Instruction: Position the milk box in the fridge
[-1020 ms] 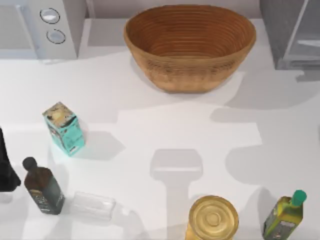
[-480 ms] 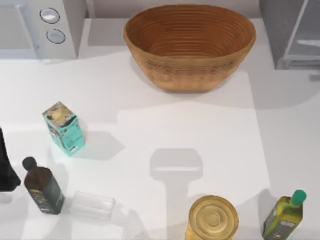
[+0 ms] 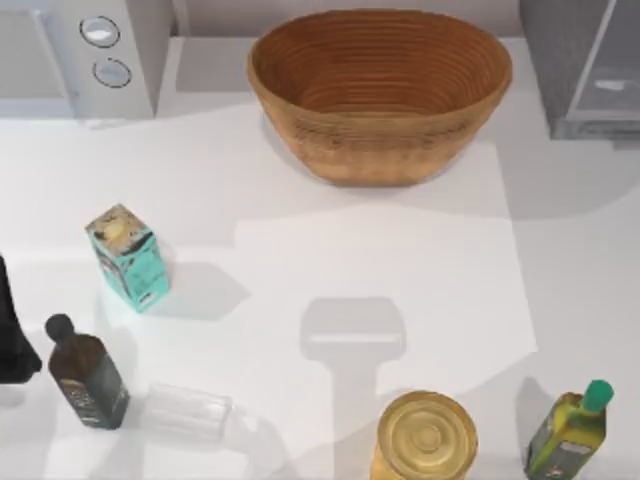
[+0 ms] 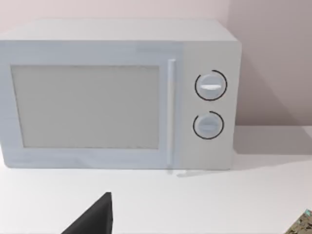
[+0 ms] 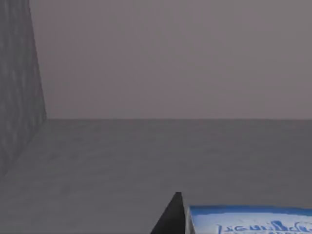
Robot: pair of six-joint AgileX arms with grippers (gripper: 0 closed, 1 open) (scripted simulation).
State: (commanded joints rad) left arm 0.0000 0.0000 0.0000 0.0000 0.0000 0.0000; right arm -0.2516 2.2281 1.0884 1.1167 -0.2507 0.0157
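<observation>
My right gripper [image 5: 183, 219] is inside the fridge [image 5: 146, 156], apparently gripping the milk box [image 5: 248, 220] just beside its finger. If I let go above the floor, I think the carton may topple.

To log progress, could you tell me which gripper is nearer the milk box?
Right. The right gripper is beside the milk box inside the fridge; the left gripper faces the microwave.

Plain white table [image 3: 300, 230], evenly lit, soft overlapping shadows. Pale pinkish-beige wall [image 4: 273, 58] runs along its far edge.
</observation>
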